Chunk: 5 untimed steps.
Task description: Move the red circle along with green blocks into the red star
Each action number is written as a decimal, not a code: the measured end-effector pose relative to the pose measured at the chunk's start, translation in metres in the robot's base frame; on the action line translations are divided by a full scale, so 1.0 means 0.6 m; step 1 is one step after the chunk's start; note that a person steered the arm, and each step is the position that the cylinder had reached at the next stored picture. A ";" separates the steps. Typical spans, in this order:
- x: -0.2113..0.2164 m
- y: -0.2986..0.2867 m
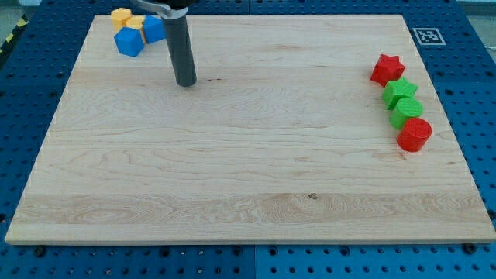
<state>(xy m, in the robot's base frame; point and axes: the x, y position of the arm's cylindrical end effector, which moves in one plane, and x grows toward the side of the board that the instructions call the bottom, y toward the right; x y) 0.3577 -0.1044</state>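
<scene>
While the lower stretch of the wooden board [232, 209] lies bare toward the view's bottom, the action sits higher up, so let's work upward: first on the view's right comes the red circle [414, 134], the lowest in a slanting chain near the board's right edge, and it looks pressed right against the green block [406, 112] just above it, rounded in outline though its exact shape is hard to call; above that, touching or all but touching, sits a second green block [400, 91], more angular, possibly star-like, and at the head of the chain the red star [387, 69], just beside that upper green piece; swing across to the view's left and my tip [186, 83] rests on open wood, well apart from the whole red and green line, with the dark rod rising straight up out of the top of the frame; as for a claw, this arm carries none, only the plain rod, so nothing is held; farthest back, in the upper left corner, a small cluster huddles together: a blue block [129, 43], another blue block [153, 29] to its right, a yellow block [120, 16] and an orange-yellow block [136, 22] between them, all lying up and to the left of my tip, near it but clear of it
</scene>
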 end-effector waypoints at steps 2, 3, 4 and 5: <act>-0.087 0.110; -0.073 0.179; -0.042 0.192; 0.065 0.214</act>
<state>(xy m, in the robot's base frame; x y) 0.3970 0.0238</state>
